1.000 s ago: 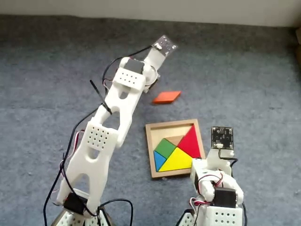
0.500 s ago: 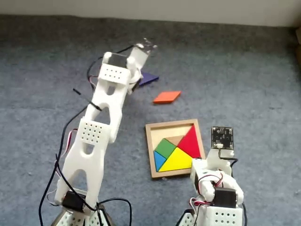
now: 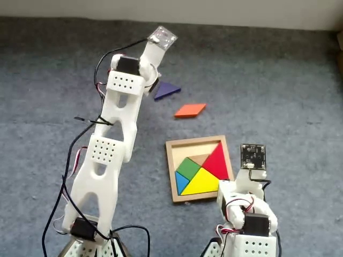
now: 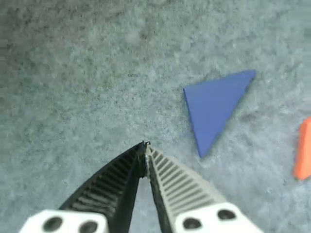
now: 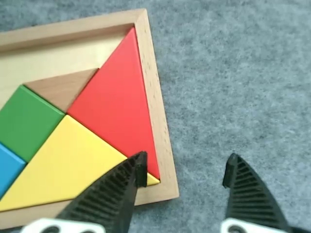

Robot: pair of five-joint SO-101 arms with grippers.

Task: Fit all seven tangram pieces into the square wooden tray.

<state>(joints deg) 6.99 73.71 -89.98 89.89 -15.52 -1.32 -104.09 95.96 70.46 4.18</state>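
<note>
The square wooden tray [image 3: 172,147] lies on the grey carpet and holds a red triangle [image 3: 217,160], a yellow triangle [image 3: 201,182], a green square [image 3: 188,168], a light blue triangle [image 3: 181,182] and a brown triangle [image 3: 201,158]. A dark blue triangle [image 3: 166,90] and an orange parallelogram [image 3: 190,110] lie loose beyond the tray. My left gripper [image 4: 146,145] is shut with nothing in it, just beside the dark blue triangle [image 4: 214,107]. My right gripper [image 5: 184,170] is open over the tray's [image 5: 146,43] near right corner, above the red triangle [image 5: 116,107].
Grey carpet covers the whole work area, with a pale wall strip [image 3: 214,10] along the far edge. The left arm's white links [image 3: 115,144] stretch across the carpet left of the tray. The orange parallelogram [image 4: 303,150] sits close to the dark blue triangle.
The left arm has swung left and away from the orange parallelogram, uncovering the dark blue triangle. The right arm has stayed still.
</note>
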